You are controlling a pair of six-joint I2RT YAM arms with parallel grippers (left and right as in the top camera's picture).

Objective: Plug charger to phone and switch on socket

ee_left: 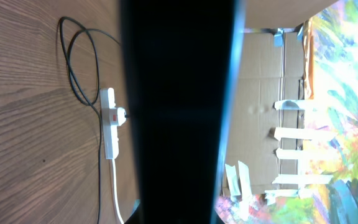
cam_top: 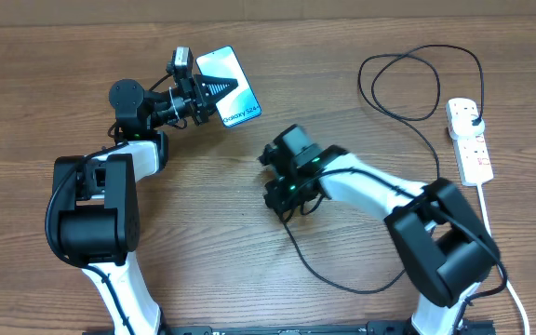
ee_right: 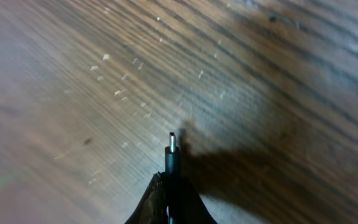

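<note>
My right claw is clenched on the charger, pinching it just behind the connector so that the small metal tip pokes out past my fingertips. The tip points at bare table close beneath it, with its shadow on the wood, and I cannot tell whether it touches. My jaws are almost together, with only the thin connector between them. Farther out, my left claw is closed on the phone, gripping one long side. The lit screen faces up and the small dark text lies toward one end. From my left wrist the phone is a broad dark slab across the middle of the view, with a blue glow along one edge. It is held up clear of the wood. The connector and the phone are well apart. From my right claw the cable trails back across the table, then runs away in loose loops toward the far right. There the socket lies flat near the table's edge with the black plug seated at its far end. I cannot make out how the switches stand.
</note>
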